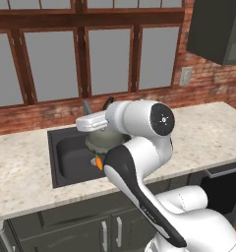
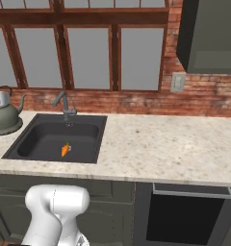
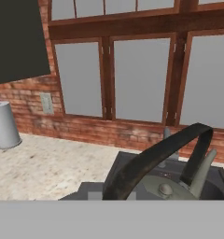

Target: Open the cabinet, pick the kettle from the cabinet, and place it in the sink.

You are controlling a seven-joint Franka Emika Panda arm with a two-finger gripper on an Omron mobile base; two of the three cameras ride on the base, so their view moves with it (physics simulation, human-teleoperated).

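Note:
The dull grey kettle (image 1: pixel 101 141) hangs in the air over the dark sink (image 1: pixel 66 153), partly hidden behind my arm. My gripper (image 1: pixel 93 121) is shut on its thin dark arched handle (image 3: pixel 151 164); the fingertips themselves are hidden. In the hand view the lid knob (image 3: pixel 165 189) and spout (image 3: pixel 205 167) sit just under the handle, with the sink's rim (image 3: pixel 115 169) below. From the right the kettle (image 2: pixel 5 119) shows at the left edge, beside the sink (image 2: pixel 50 137). The dark cabinet (image 2: pixel 211 33) hangs at the upper right.
An orange carrot (image 2: pixel 65 150) lies on the sink floor. The grey faucet (image 2: pixel 64 106) stands at the sink's back edge. A silver cylinder (image 3: pixel 4 124) shows at the left of the hand view. Windows and a brick wall close the back.

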